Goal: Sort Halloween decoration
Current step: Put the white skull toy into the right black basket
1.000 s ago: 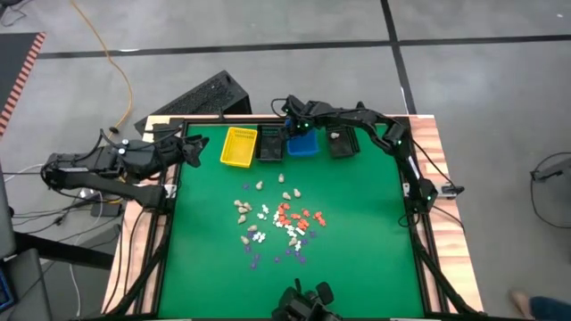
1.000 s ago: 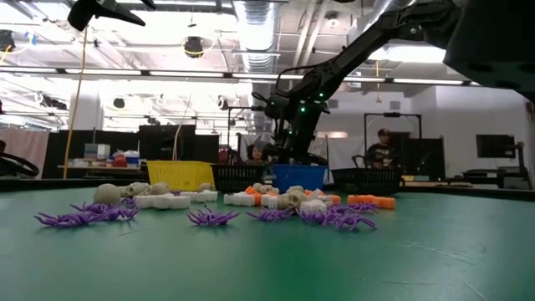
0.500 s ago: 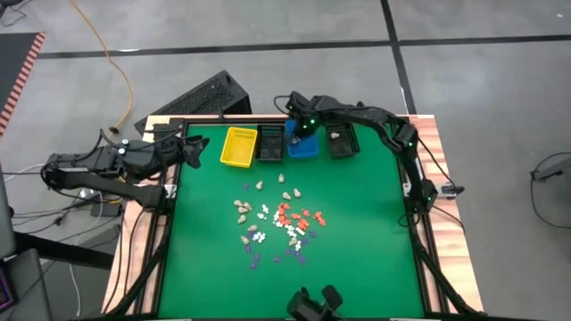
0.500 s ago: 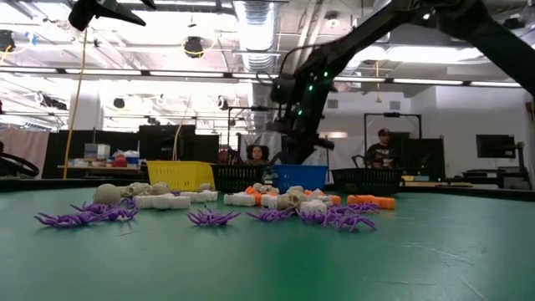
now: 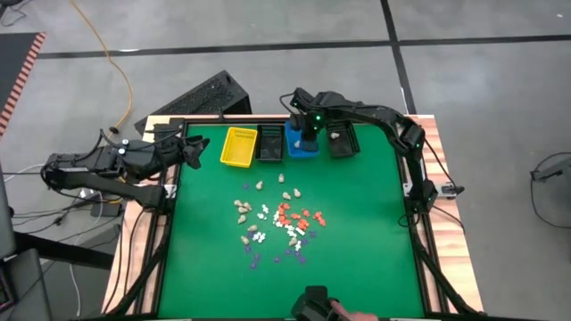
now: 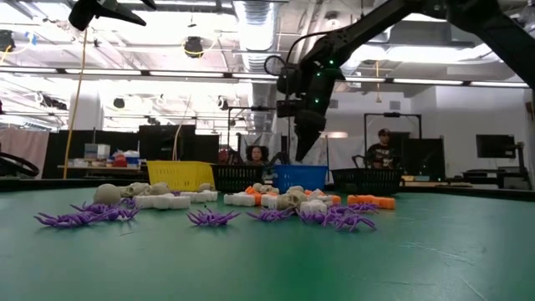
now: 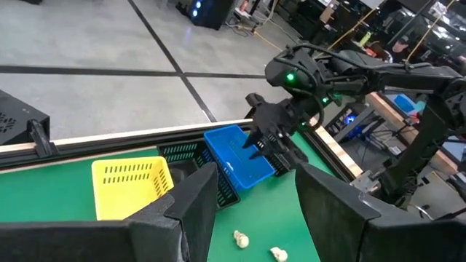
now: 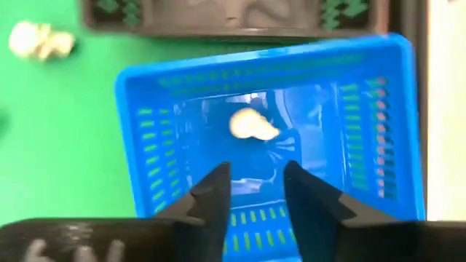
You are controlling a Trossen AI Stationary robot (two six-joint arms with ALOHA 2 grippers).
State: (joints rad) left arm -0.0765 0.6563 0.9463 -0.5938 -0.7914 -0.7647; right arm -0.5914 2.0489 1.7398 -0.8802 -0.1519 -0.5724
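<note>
Halloween decoration pieces (image 5: pixel 278 221) heap mid-bench, nearer our empty, parted right jaws (image 5: pixel 306 143) above the blue plastic bin (image 5: pixel 301 146); left jaws (image 5: pixel 198 145), parted, wait.

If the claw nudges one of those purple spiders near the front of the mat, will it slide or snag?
Probably slides easily: the purple spiders look small and thin, so likely very light. Their splayed legs may catch neighbours, since several lie tangled together on the mat. The legs look thin and possibly bendy, so a pinch may slip off unless it lands on the body.
</note>
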